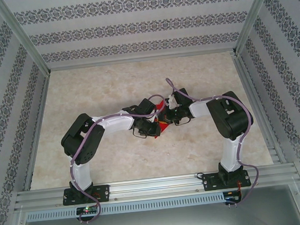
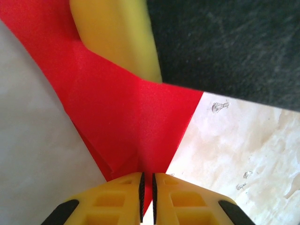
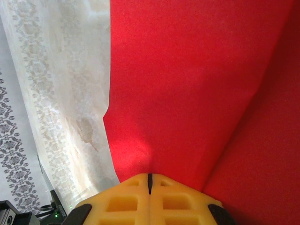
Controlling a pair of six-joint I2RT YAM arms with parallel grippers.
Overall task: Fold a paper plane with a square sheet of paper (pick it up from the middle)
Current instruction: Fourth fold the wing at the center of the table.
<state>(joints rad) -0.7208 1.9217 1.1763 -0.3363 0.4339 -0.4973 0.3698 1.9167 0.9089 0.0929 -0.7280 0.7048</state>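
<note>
On the middle of the pale marble-patterned tabletop [image 1: 84,87], the thin, bright red, creased sheet of paper [image 1: 162,123] is lying between the two arms. The left pincer [image 2: 147,190] is poised over a narrow creased tip of it, jaws nearly together. The right pincer [image 3: 150,180] is over a broad flat stretch, clenched tight.

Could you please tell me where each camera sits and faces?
Top external: above and behind, looking down at the table; left arm and right arm show.
Left wrist: on the left arm, looking along the left tool at the red paper.
Right wrist: on the right arm, looking along the right tool at that paper.
Shared: the red paper.
</note>
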